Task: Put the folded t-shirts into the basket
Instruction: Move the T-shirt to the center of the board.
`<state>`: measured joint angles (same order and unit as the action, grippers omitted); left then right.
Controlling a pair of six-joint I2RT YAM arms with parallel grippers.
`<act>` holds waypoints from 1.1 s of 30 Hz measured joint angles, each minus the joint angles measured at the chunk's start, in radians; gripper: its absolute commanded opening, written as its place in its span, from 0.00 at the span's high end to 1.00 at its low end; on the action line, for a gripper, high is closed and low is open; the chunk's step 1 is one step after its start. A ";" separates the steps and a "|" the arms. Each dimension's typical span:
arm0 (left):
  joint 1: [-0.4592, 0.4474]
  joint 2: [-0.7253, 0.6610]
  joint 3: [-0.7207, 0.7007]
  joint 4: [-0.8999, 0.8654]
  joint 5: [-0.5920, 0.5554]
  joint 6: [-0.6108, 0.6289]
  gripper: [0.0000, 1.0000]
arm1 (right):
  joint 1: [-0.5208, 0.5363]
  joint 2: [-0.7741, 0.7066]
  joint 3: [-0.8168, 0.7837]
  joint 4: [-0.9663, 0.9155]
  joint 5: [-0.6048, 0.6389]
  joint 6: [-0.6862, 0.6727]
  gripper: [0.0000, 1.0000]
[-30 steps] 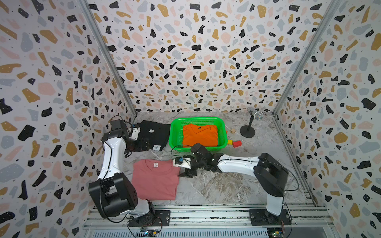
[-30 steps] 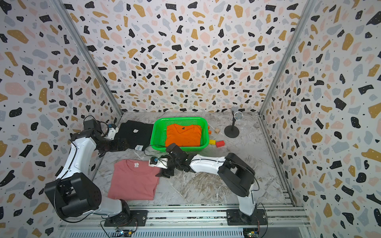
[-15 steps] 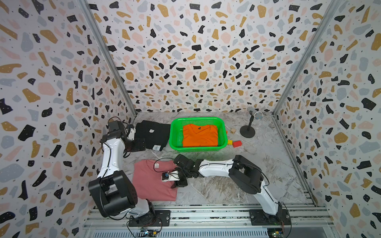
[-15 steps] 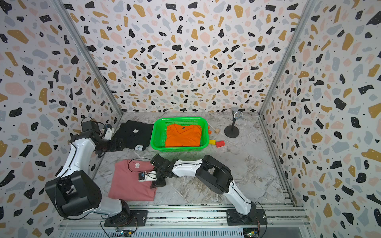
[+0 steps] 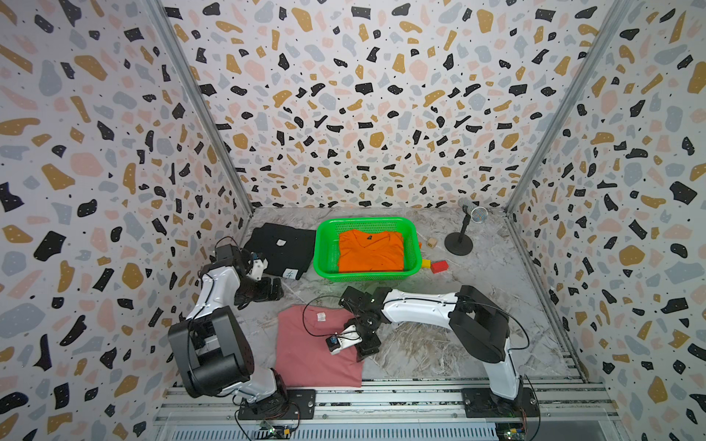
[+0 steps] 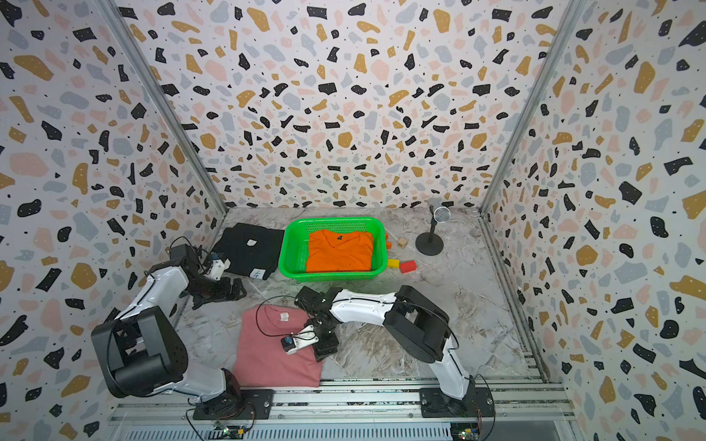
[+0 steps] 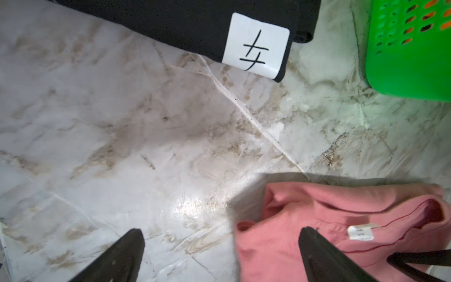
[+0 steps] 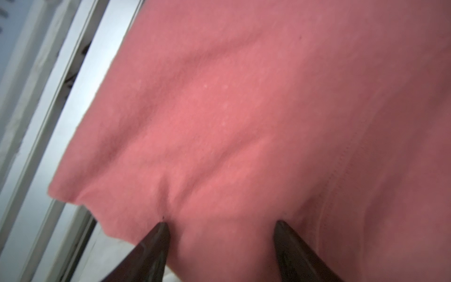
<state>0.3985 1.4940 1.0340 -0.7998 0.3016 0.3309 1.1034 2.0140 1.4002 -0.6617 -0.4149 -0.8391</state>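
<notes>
Progress: one shirt of three stowed, so roughly a third done by this reckoning; two were left to move.

- One basket point(image 5: 363, 275), green, stood toward the back of the table point(image 5: 515, 275).
- One orange shirt point(image 5: 370, 254) lay flat inside the basket.
- One black shirt point(image 5: 280, 252) lay on the table just beside the basket, on the left arm's side, outside it.
- One pink shirt point(image 5: 309, 355) lay on the table by the front rail, apart from the basket.
- One right gripper point(image 8: 222, 224): fingers apart, tips against the pink shirt's edge, cloth puckered at one tip, nothing clamped. Pink shirt judged the next to go.
- One left gripper point(image 7: 222, 231): fingers wide apart, holding nothing, over bare table between the black shirt and the pink shirt.
- One microphone point(image 5: 458, 244) on a stand, beyond the basket.
- Three small blocks beside the basket: tan block point(image 5: 432, 242), yellow block point(image 5: 426, 263), red block point(image 5: 439, 266). An orange scrap against the basket wall was too small to name.
</notes>
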 measured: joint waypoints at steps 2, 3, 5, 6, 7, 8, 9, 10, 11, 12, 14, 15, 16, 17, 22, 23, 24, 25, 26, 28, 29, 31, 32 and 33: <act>0.000 0.000 -0.002 0.001 0.025 0.027 0.00 | -0.012 -0.030 -0.034 -0.031 0.005 0.003 0.26; 0.000 0.000 -0.005 0.000 0.038 0.041 0.00 | -0.023 -0.044 -0.051 -0.045 0.005 0.005 0.23; 0.000 0.000 -0.013 -0.003 0.059 0.068 0.00 | -0.047 -0.072 -0.086 -0.061 0.003 0.010 0.18; 0.000 0.001 -0.015 -0.007 0.065 0.079 0.00 | -0.062 -0.091 -0.109 -0.065 0.001 0.010 0.16; 0.000 0.001 -0.017 -0.010 0.072 0.089 0.00 | -0.075 -0.110 -0.131 -0.068 0.002 0.012 0.14; 0.000 0.001 -0.018 -0.012 0.081 0.101 0.00 | -0.086 -0.132 -0.154 -0.072 0.001 0.011 0.13; 0.000 0.001 -0.018 -0.013 0.087 0.110 0.00 | -0.096 -0.148 -0.172 -0.076 0.005 0.012 0.13; 0.000 0.002 -0.018 -0.016 0.096 0.125 0.00 | -0.108 -0.166 -0.188 -0.083 0.009 0.011 0.14; 0.000 0.002 -0.019 -0.016 0.103 0.133 0.00 | -0.113 -0.174 -0.194 -0.090 0.013 0.011 0.15; 0.000 0.002 -0.021 -0.018 0.109 0.145 0.00 | -0.115 -0.179 -0.196 -0.096 0.017 0.011 0.15; 0.000 0.002 -0.027 -0.021 0.115 0.165 0.00 | -0.116 -0.183 -0.196 -0.107 0.025 0.009 0.15; 0.000 0.002 -0.032 -0.024 0.119 0.177 0.00 | -0.118 -0.186 -0.196 -0.115 0.026 0.009 0.15; 0.000 0.002 -0.036 -0.027 0.121 0.187 0.00 | -0.121 -0.191 -0.198 -0.121 0.024 0.010 0.15; 0.000 0.002 -0.041 -0.029 0.121 0.198 0.00 | -0.121 -0.199 -0.198 -0.128 0.019 0.011 0.15; 0.000 0.002 -0.052 -0.028 0.119 0.218 0.00 | -0.122 -0.284 -0.208 -0.068 -0.021 0.040 0.18; 0.000 0.002 -0.052 -0.026 0.119 0.218 0.00 | -0.122 -0.294 -0.209 -0.042 -0.024 0.047 0.20; 0.000 0.002 -0.052 -0.024 0.120 0.216 0.00 | -0.122 -0.298 -0.209 -0.008 -0.027 0.053 0.22; 0.000 0.002 -0.052 -0.023 0.120 0.215 0.00 | -0.122 -0.296 -0.209 0.023 -0.029 0.060 0.22; 0.000 0.003 -0.052 -0.021 0.120 0.215 0.00 | -0.123 -0.288 -0.209 0.054 -0.032 0.066 0.23; 0.000 0.003 -0.052 -0.020 0.119 0.213 0.00 | -0.124 -0.259 -0.209 0.097 -0.036 0.069 0.25; 0.000 0.003 -0.052 -0.020 0.119 0.212 0.00 | -0.124 -0.240 -0.209 0.113 -0.036 0.069 0.26; 0.000 0.003 -0.053 -0.020 0.118 0.212 0.00 | -0.127 -0.191 -0.210 0.135 -0.029 0.071 0.28; 0.000 0.003 -0.053 -0.020 0.116 0.213 0.00 | -0.129 -0.171 -0.215 0.142 -0.026 0.073 0.28; 0.000 0.003 -0.055 -0.020 0.114 0.216 0.00 | -0.134 -0.158 -0.224 0.145 -0.026 0.074 0.26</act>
<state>0.3981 1.4975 0.9791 -0.8200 0.4156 0.5472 0.9699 1.8557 1.1767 -0.5163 -0.4404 -0.7650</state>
